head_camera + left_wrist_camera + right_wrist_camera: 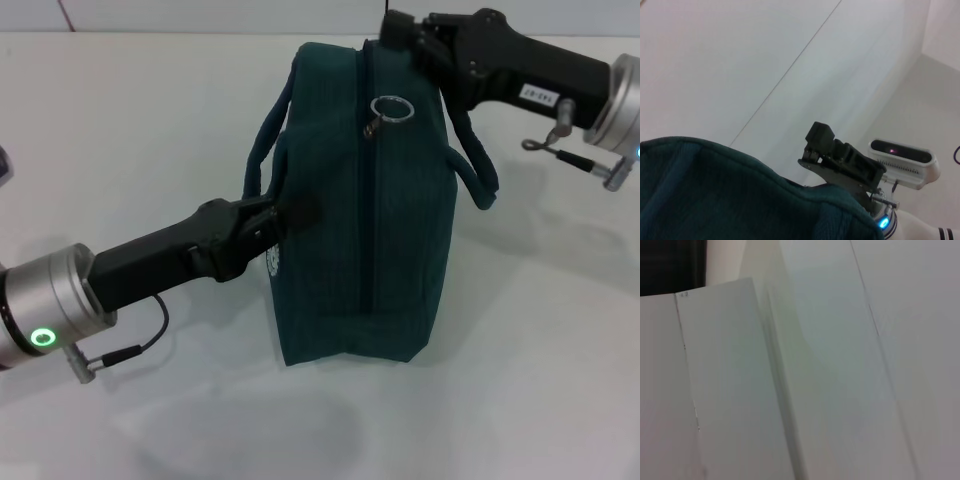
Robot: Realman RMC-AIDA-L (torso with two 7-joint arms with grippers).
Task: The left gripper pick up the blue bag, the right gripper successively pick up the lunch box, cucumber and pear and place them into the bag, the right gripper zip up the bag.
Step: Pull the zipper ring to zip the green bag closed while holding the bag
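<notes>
The blue bag [400, 230] stands on the white table with its zipper line closed along the top. Its metal ring zipper pull [391, 107] lies near the far end. My left gripper [290, 212] is at the bag's left side, shut on the fabric by the left handle [265, 150]. My right gripper [395, 28] hovers over the bag's far end, a short way beyond the ring and not touching it. The left wrist view shows the bag's edge [715, 190] and the right gripper [815, 145] behind it. The lunch box, cucumber and pear are out of view.
White table [120, 120] surrounds the bag on all sides. The bag's right handle [478, 170] hangs below the right arm. A white camera housing [902, 160] shows beyond the right gripper. The right wrist view shows pale flat surfaces and a black area at the top left.
</notes>
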